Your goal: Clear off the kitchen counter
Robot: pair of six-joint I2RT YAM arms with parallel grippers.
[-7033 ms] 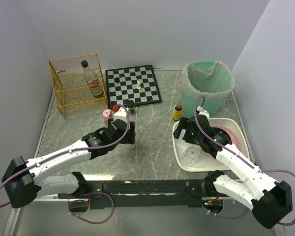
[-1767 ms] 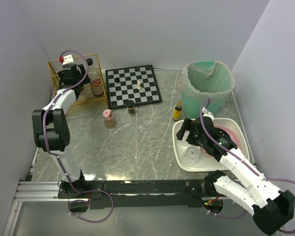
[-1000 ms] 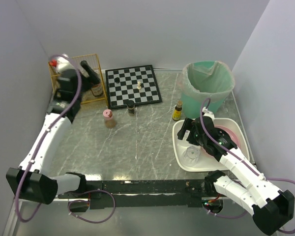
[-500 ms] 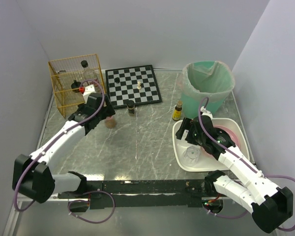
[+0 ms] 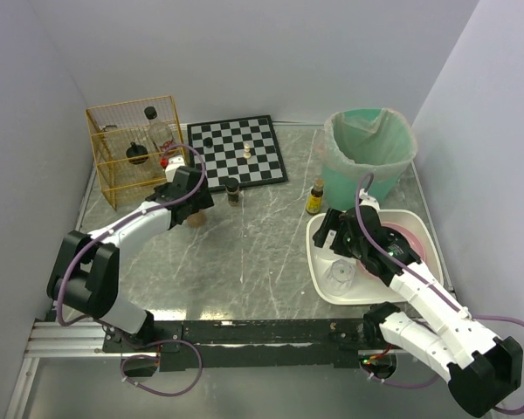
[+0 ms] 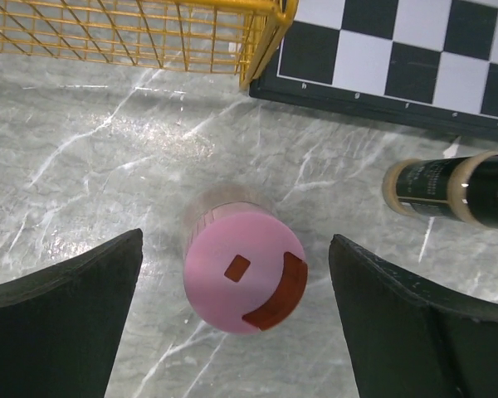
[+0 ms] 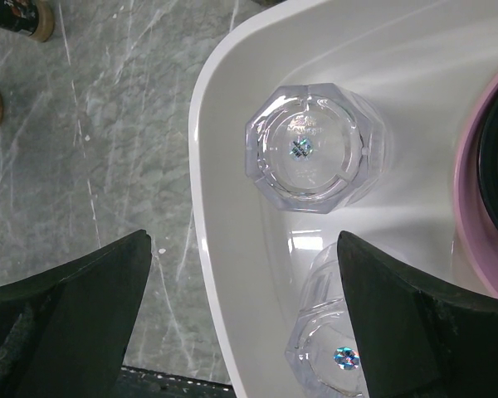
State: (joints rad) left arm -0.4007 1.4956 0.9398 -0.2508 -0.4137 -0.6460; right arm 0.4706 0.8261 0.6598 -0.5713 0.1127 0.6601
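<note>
Nothing legible. Chessboard (image 6: 396, 51) border has tiny white marks, unreadable; dark bottle (image 6: 448, 191) just below it, label too blurred.

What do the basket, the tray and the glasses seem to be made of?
The basket looks like thin metal wire, painted yellow: an open grid that one sees through. The tray seems to be glossy white plastic or ceramic; its smooth rim shines, but I cannot tell which. The glasses look like clear glass or hard plastic: transparent, faceted, with bright glints.

Top camera looks down on the whole tabletop (image 5: 244, 253); 2 wrist cameras face down, close, sharing its jar (image 6: 243, 278) and tray (image 7: 220, 274).
</note>
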